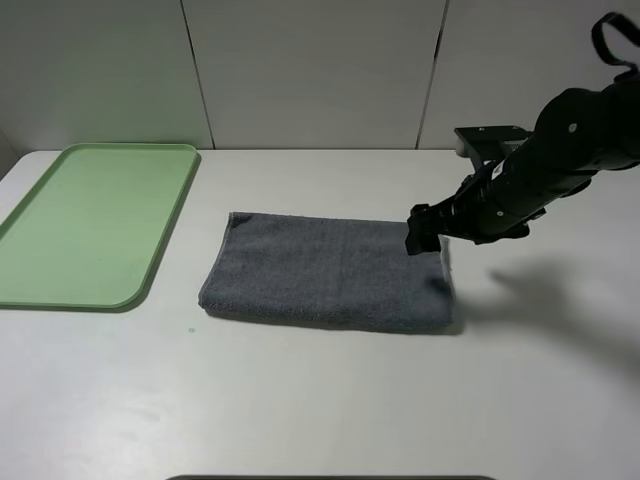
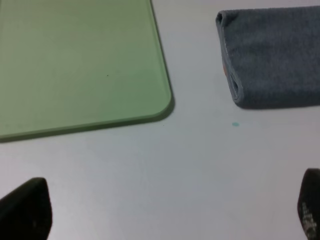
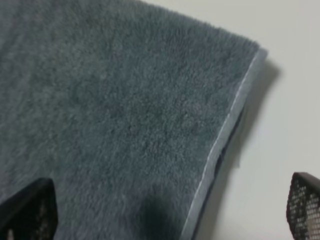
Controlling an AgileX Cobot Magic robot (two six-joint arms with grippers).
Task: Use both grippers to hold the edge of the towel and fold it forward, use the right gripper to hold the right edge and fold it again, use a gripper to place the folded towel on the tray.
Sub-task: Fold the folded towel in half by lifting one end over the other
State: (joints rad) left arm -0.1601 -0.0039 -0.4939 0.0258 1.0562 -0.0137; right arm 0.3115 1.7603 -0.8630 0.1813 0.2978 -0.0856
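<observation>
The right gripper hangs wide open and empty over the far right corner of the towel, which lies folded mid-table. The left gripper, also wide open and empty, is above bare table near the towel's left end and the tray, which lies on the left.

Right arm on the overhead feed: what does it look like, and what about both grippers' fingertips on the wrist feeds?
The right arm is all black, built of bulky rounded segments, with a black cable loop and a flat rectangular bracket. The right gripper has black fingertips with grid-textured pads; the left gripper has rounded black fingertips.
</observation>
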